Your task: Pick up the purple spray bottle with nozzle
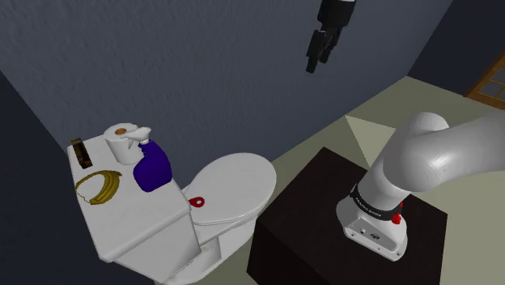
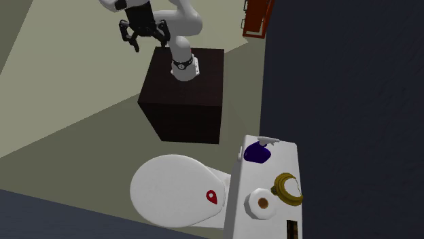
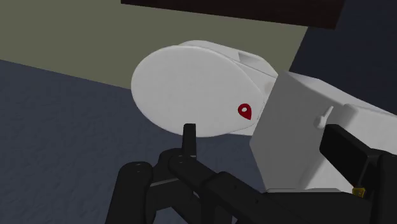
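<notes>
White toilet tank [image 1: 142,212] bears purple spray bottle [image 1: 151,168] before blue-grey wall [image 1: 202,65].

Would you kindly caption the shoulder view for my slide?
Gripper hangs far from the toilet tank where a purple spray bottle stands beside a paper roll.

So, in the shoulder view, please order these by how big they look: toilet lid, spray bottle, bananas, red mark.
1. toilet lid
2. spray bottle and bananas: they look about alike, so I do not rank them
3. red mark
</notes>
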